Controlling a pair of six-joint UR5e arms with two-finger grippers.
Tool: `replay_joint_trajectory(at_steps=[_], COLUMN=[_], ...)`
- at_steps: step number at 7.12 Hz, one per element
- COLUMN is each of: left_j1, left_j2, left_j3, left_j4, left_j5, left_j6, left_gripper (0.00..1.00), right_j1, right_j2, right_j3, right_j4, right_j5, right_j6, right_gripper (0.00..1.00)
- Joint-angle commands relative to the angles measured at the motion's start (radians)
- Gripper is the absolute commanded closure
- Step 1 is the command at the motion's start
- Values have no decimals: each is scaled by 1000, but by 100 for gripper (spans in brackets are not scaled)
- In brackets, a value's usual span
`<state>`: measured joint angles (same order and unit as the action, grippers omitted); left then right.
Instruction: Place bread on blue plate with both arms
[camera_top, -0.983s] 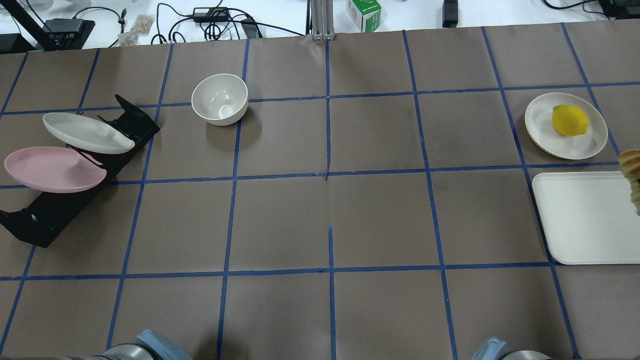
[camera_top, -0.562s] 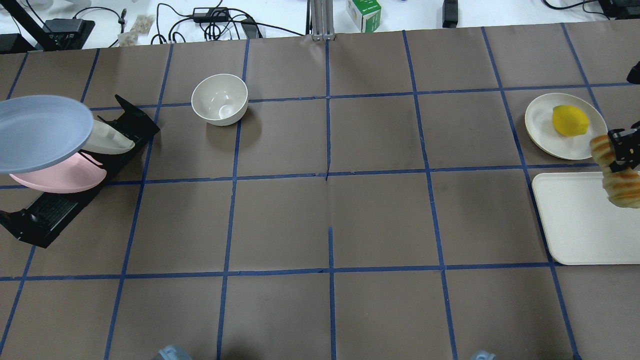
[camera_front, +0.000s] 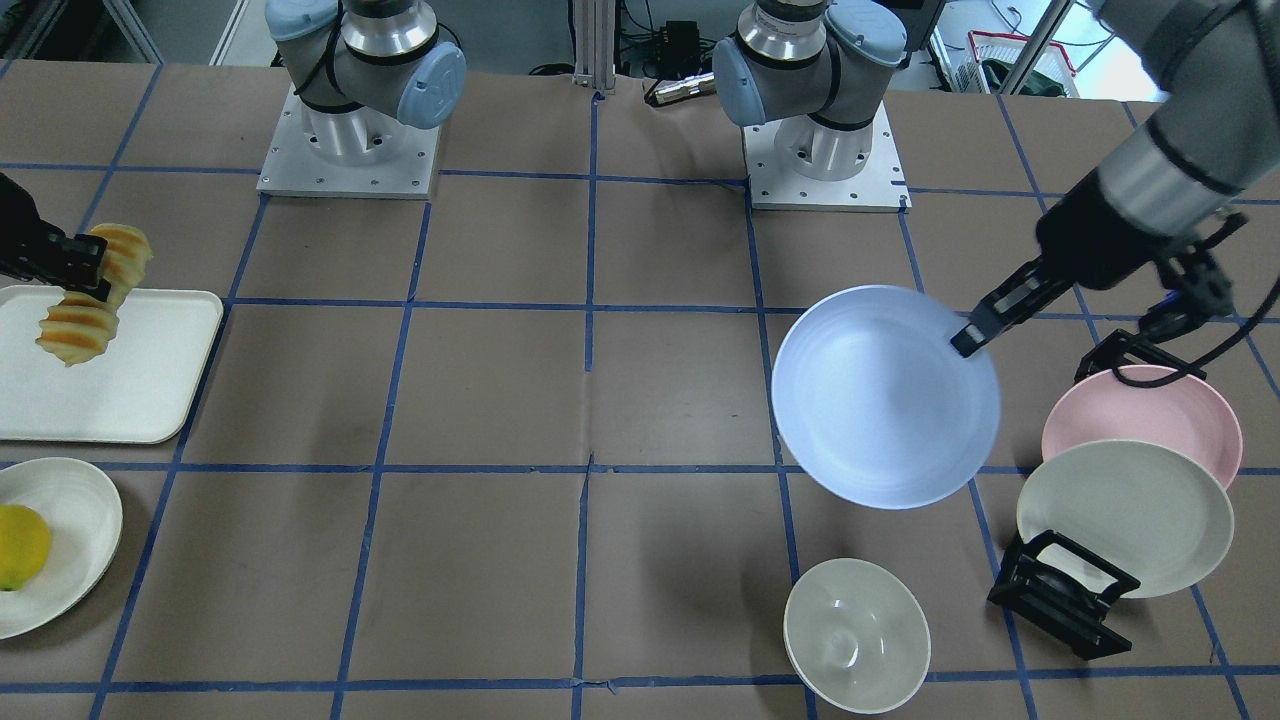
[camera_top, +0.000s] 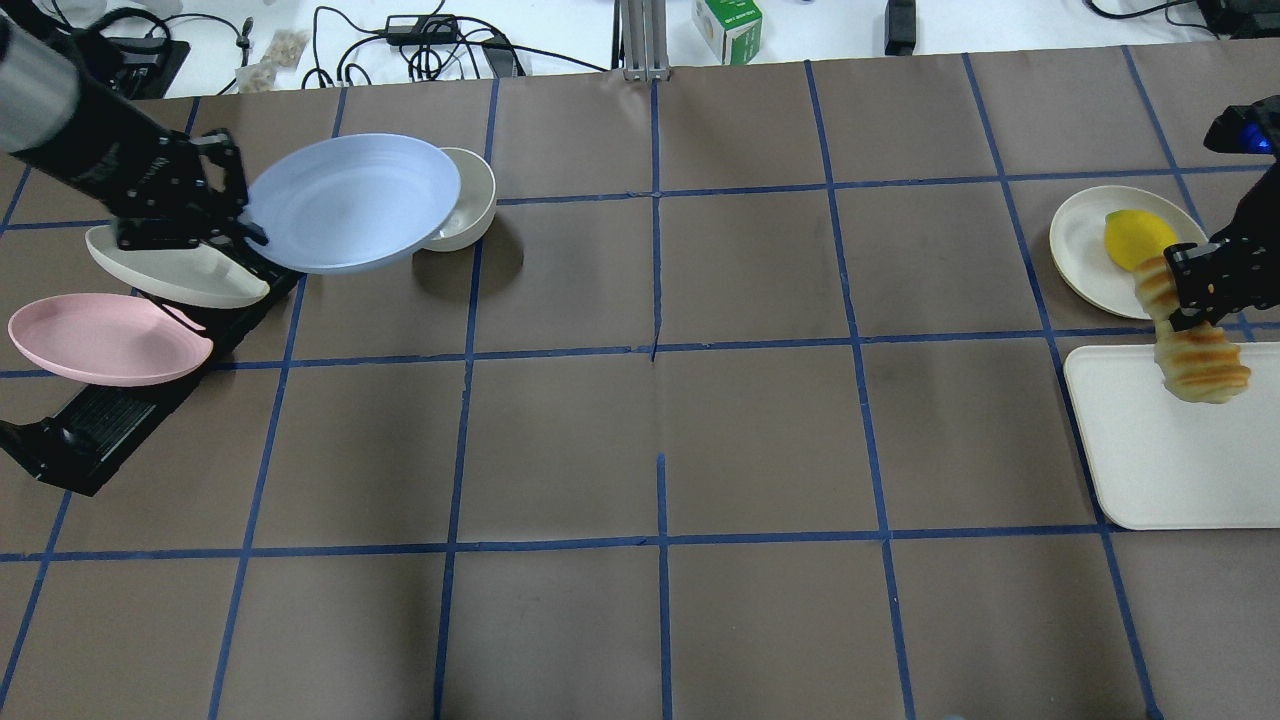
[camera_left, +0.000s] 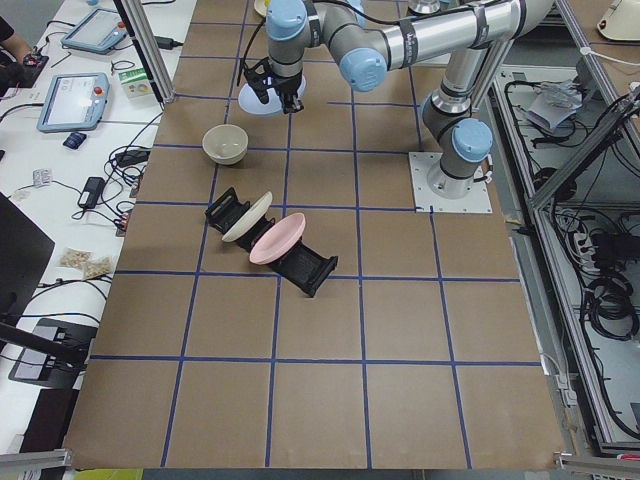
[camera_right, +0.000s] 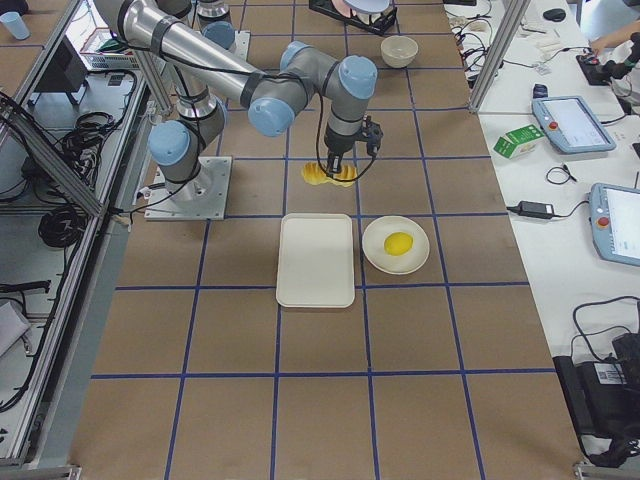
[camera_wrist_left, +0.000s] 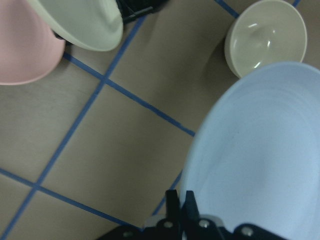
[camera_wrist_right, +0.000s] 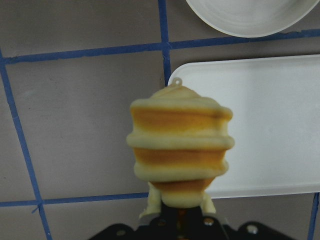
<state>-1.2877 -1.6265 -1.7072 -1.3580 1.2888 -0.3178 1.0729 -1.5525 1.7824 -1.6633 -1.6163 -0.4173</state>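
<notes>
Gripping the plate (camera_front: 885, 400) by its rim with the left hand (camera_front: 967, 337), clamped shut on one thin edge, likely to leave the whole face free for a landing. Held aloft and a little tilted, well apart from the tray (camera_top: 1160, 450), toward the other end of the table (camera_top: 650, 450). Probably carried that high to clear the bowl (camera_front: 856, 635) and the rack (camera_front: 1060, 595) with its pink and cream plates.

Pinching the bread (camera_top: 1195, 365) with the right hand (camera_top: 1190, 290), closed across the middle, about as much of it on either side of the fingers. Hangs in the air just over a corner of the tray, touching nothing; seems soft enough to sag, hence a grip near the middle rather than at the tip.

Judging by this: both pickups done, meeting not yet made. Calls next for bringing plate and loaf together somewhere between the tray and the table's far end, levelling the plate first. Worth minding the rim grip: could tip under a load set far from the fingers, so better lowered close to that edge, gently, before letting go.
</notes>
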Motion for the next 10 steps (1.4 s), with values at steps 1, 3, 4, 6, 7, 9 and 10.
replay_joint_trajectory(at_steps=[1, 3, 4, 6, 7, 9, 10], left_j1=[-154, -296, -336, -402, -445, -452, -450], left_j2=[-61, -145, -211, -301, -331, -348, -320], left_j3=[-231, -288, -293, -293, -292, -293, -279], left_j4=[442, 636, 721, 851, 853, 853, 850], left_j5=[-20, -14, -8, -6, 6, 27, 114], left_j6=[-230, -352, -368, -435, -446, -446, -436], left_gripper=[100, 100, 100, 100, 100, 100, 43], right_j1=[1, 21, 59, 123, 127, 134, 177], right_j2=[-15, -12, -5, -7, -11, -15, -9], right_j3=[3, 5, 6, 3, 3, -11, -27], right_j4=[17, 17, 10, 0, 0, 0, -1], right_j5=[-1, 34, 45, 45, 49, 103, 102], right_j6=[0, -8, 12, 83, 97, 110, 114], right_gripper=[100, 100, 100, 100, 100, 100, 100])
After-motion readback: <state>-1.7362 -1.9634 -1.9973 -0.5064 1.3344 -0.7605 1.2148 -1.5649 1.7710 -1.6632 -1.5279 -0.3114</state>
